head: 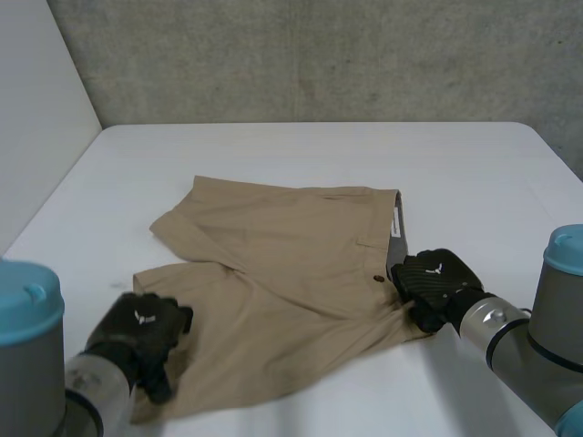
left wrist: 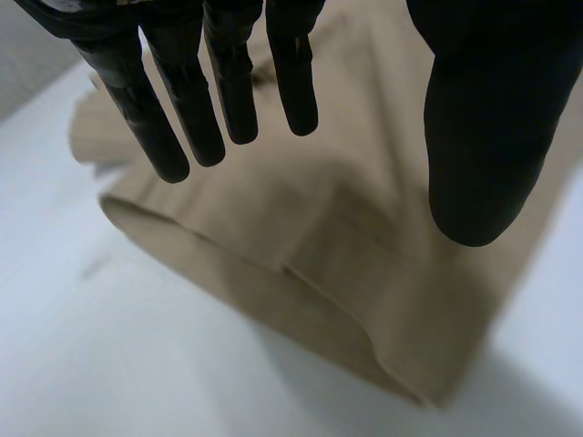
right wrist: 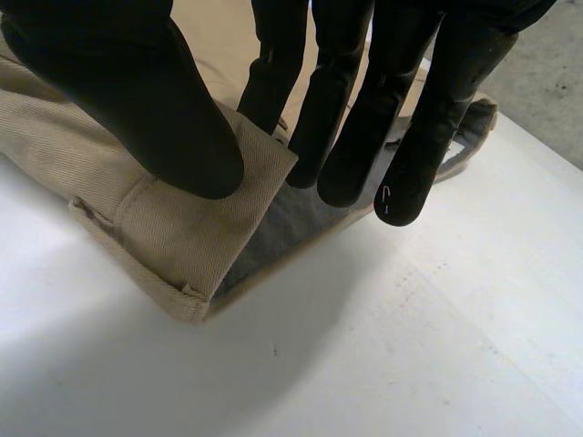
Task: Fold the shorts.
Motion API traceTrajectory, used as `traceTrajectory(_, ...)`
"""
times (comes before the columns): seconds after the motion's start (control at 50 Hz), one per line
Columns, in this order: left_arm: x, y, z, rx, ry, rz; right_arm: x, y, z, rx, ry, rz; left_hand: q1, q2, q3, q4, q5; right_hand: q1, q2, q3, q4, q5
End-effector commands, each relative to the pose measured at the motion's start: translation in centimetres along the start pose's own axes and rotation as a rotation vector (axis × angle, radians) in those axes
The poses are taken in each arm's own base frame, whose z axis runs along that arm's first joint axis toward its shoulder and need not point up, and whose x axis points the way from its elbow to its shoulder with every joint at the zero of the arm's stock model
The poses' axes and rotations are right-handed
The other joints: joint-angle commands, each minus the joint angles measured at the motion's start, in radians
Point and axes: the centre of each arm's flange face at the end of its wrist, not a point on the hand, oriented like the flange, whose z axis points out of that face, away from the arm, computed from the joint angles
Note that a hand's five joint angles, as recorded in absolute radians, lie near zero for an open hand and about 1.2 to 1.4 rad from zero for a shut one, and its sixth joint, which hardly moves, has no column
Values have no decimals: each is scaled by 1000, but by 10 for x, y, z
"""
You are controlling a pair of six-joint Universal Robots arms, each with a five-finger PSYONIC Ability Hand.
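A: Where are the shorts [head: 291, 264]?
B: Lying on the white surface [head: 273, 150], about the middle. The waist is toward the robot's right and the legs toward its left. The far leg lies clear; the near leg ends at the left hand [head: 137, 332].

A: Hands?
B: The right hand [head: 437, 284] is at the near waistband corner [right wrist: 182, 246]. Its wrist view shows the thumb [right wrist: 137, 91] on the tan outer face and straight fingers [right wrist: 346, 137] over the grey lining [right wrist: 273, 232], so it pinches the top layer there. The left hand is spread, fingers [left wrist: 228, 100] straight and thumb [left wrist: 483, 137] wide apart. It is poised over the near leg's hem [left wrist: 237, 264] and grips nothing.

A: What could go wrong?
B: Mainly, the right hand looks to have only the upper layer of the waistband. A lift would probably pull the waist open instead of carrying both layers, and the fold would skew. Next, the left hand has no hold. If the right moves alone, the leg end likely drags or bunches. The hem is also thin and flat, so a shallow pinch might slip off.

A: How does the cloth look?
B: Tan and fairly stiff, a ribbed weave up close. There is a small button [head: 380, 279] by the waist. Soft creases run round the crotch and the near leg is a bit rumpled. No fold made yet, judging by how it lies.
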Motion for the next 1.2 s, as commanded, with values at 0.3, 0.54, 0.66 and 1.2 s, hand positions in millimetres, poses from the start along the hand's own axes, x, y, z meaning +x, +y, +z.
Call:
traceTrajectory(0.3,14,28,10,-43,0,24,0,1,0,0,4,4,864,867,859,874,880,406,216,218,205,216)
traceTrajectory(0.54,17,26,-14,-49,-14,162,1,-32,-66,-164,-113,-255,920,924,916,931,937,406,216,218,205,216)
traceTrajectory(0.66,20,30,-38,-96,39,236,4,-26,-103,-347,-240,-413,920,924,916,931,937,406,216,218,205,216)
traceTrajectory(1.2,-25,-117,159,454,-398,283,65,-48,18,-21,171,-265,920,924,916,931,937,406,216,218,205,216)
